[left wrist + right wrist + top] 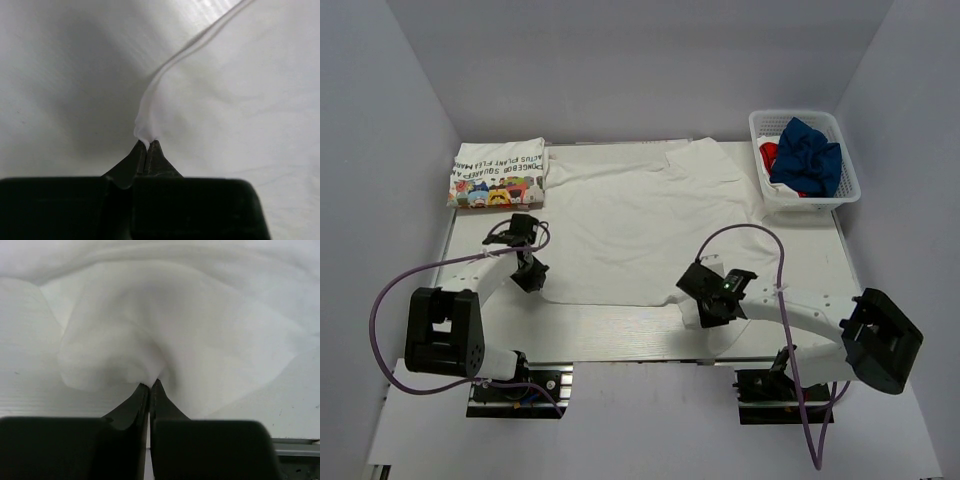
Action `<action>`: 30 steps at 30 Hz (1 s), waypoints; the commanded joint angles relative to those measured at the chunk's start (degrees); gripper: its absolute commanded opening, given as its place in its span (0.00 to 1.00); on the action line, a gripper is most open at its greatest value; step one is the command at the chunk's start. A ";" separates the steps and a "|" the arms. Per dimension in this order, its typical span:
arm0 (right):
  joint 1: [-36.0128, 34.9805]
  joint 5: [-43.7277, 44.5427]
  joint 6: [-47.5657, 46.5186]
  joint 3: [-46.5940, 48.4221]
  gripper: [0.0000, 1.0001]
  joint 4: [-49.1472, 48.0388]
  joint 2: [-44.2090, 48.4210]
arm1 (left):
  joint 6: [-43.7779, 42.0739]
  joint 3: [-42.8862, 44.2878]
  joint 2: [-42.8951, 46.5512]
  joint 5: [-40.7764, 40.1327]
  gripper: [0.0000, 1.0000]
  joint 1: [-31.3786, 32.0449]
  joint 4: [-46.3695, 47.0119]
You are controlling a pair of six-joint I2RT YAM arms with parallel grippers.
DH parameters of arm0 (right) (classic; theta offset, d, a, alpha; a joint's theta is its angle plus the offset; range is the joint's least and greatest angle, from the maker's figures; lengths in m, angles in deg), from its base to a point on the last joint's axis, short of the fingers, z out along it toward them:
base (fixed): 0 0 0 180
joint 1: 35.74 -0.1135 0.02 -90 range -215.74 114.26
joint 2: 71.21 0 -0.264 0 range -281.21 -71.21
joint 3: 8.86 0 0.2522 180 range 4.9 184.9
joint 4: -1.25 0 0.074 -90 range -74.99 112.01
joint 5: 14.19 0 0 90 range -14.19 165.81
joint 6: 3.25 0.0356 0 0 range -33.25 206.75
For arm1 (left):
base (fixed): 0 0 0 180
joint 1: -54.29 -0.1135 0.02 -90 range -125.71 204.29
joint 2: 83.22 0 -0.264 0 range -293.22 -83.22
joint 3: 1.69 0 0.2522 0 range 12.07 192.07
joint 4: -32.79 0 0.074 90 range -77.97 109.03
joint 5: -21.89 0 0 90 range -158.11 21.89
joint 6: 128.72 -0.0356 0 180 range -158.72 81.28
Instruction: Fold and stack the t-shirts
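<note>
- Starting far left, a folded white cloth tee with colourful print and black lettering (498, 173) lies at the back corner of the table (620, 335).
- My left gripper (147, 145) is pinched closed on the near-left hem of the plain white soft cloth t-shirt (640, 215), which is spread flat mid-table.
- My right gripper (150, 385) is nipped onto the near-right sleeve.
- I judge the cloth light, limp and apt to slip, so the hem corner and sleeve are the best hold.
- A crumpled navy blue tee (807, 155) lies in the white plastic lattice basket (795, 114), far right.

A plain white t-shirt (640, 215) lies spread on the tabletop (620, 337), the left tool (532, 278) at its 8 o'clock corner, the right tool (698, 305) at its 5 o'clock corner. A folded printed t-shirt (498, 172) sits at 10 o'clock, and a basket (796, 115) holding a navy t-shirt (807, 155) at 2 o'clock.
</note>
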 commanded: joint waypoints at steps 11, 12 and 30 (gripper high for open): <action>16.04 3.44 -14.91 18.29 0.00 -4.59 -5.65 | -1.70 16.30 -6.20 0.41 0.00 -0.11 -3.87; 16.58 3.70 -17.36 20.56 0.00 -4.59 -6.36 | -1.70 17.28 -7.17 -0.11 0.00 -0.11 -3.88; 32.23 -4.46 -41.20 48.52 0.00 -10.13 -31.14 | 1.72 41.54 -29.67 -3.02 0.00 -3.98 -11.09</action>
